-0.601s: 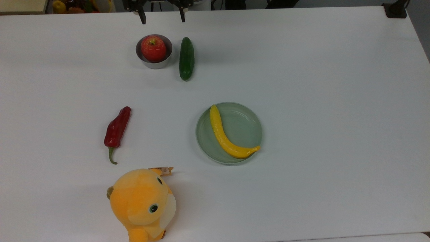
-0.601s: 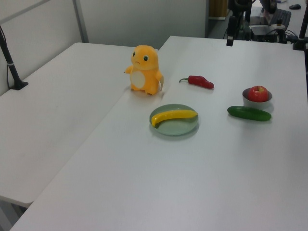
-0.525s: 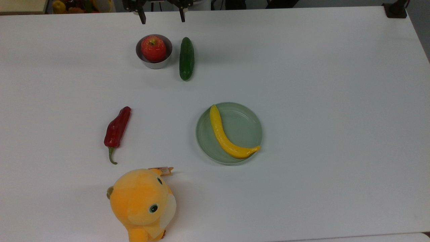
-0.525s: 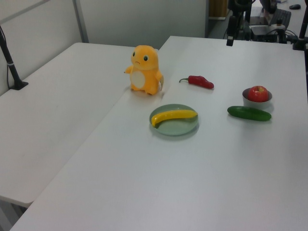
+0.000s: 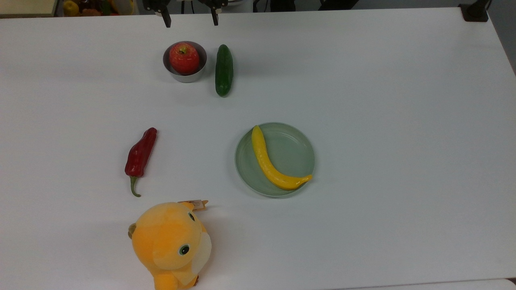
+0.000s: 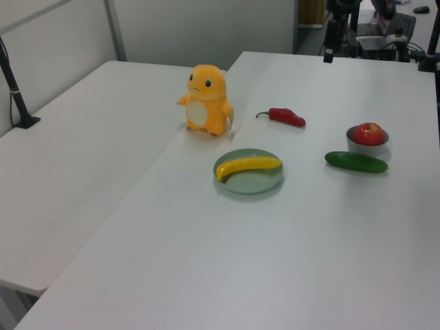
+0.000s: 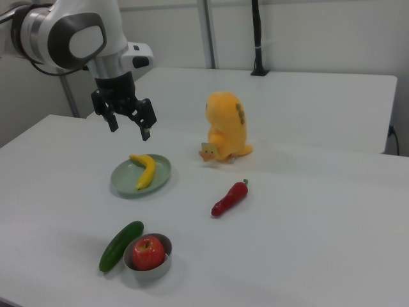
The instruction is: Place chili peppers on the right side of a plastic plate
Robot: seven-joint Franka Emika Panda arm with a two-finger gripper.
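- Up above the white table (image 7: 319, 211), the right view gives the whole pincer (image 7: 130, 126) with the arm's white and grey wrist over it, fingers spread apart and nothing between them; the top view catches just 2 dark fingertips at the far table edge.
- Below the pincer in the right view sits the plastic plate (image 7: 161, 174), a yellow curved fruit (image 7: 145, 170) lying across it.
- Off to the pincer's lower right in the right view lies the chili (image 7: 230, 198), flat on the table, well apart from the plate; in the top view the chili (image 5: 140, 155) is on the top view's left of the plate (image 5: 294, 149).
- An orange plush toy (image 7: 226, 126) stands beyond the chili.
- Nearest the right view's camera, a red apple (image 7: 148, 252) sits in a small metal bowl (image 7: 163, 267) with a cucumber (image 7: 120, 245) just beside it.
- White tables adjoin, backed by pale partition walls and a black post (image 7: 257, 38).
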